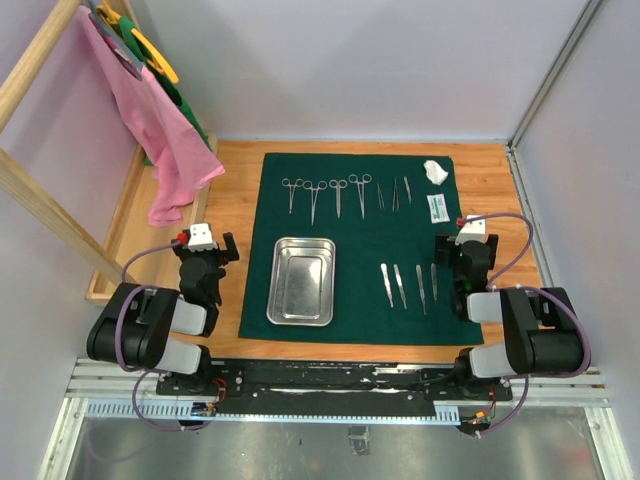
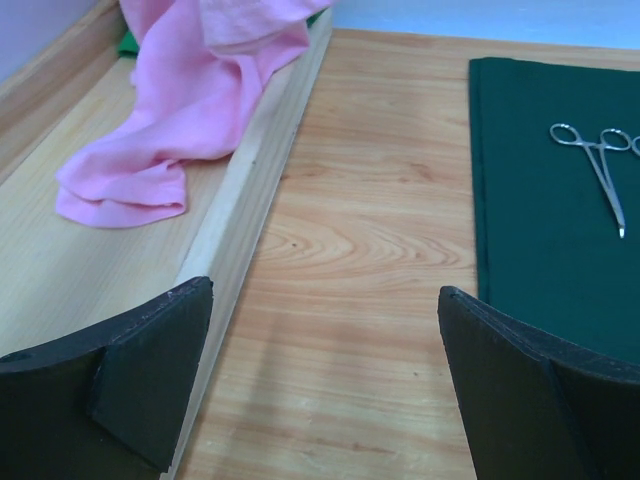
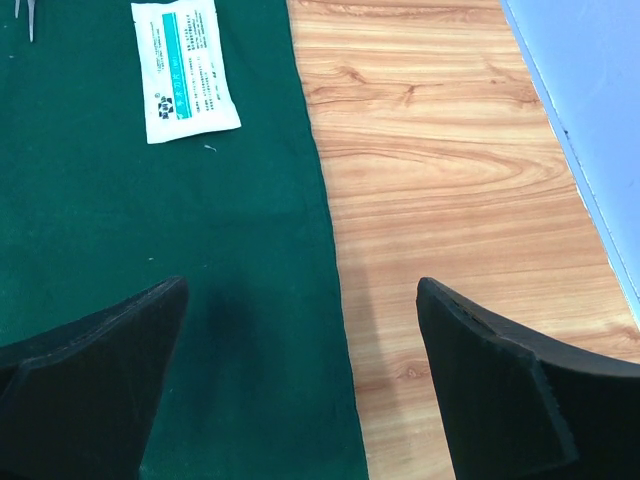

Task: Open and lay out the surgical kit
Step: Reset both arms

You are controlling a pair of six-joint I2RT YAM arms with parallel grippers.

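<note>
Wood worktop (image 1: 240, 200): green cloth wrap (image 1: 355, 235) spread flat at ctr, steel tray (image 1: 301, 285) at its 8 o'clock, forceps (image 1: 325, 190) at 12, tweezers (image 1: 408, 285) at 4, gauze wad (image 1: 435, 170) & packet (image 1: 438, 207) at 2. L gripper (image 2: 325, 300) at 9, R gripper (image 3: 300, 290) at 3, both wide, empty.

The cloth (image 1: 362, 245) is dark green, the tray (image 1: 302, 281) shiny silver, the packet (image 3: 184, 68) white with green print, the counter (image 2: 370, 230) light wood grain.
</note>
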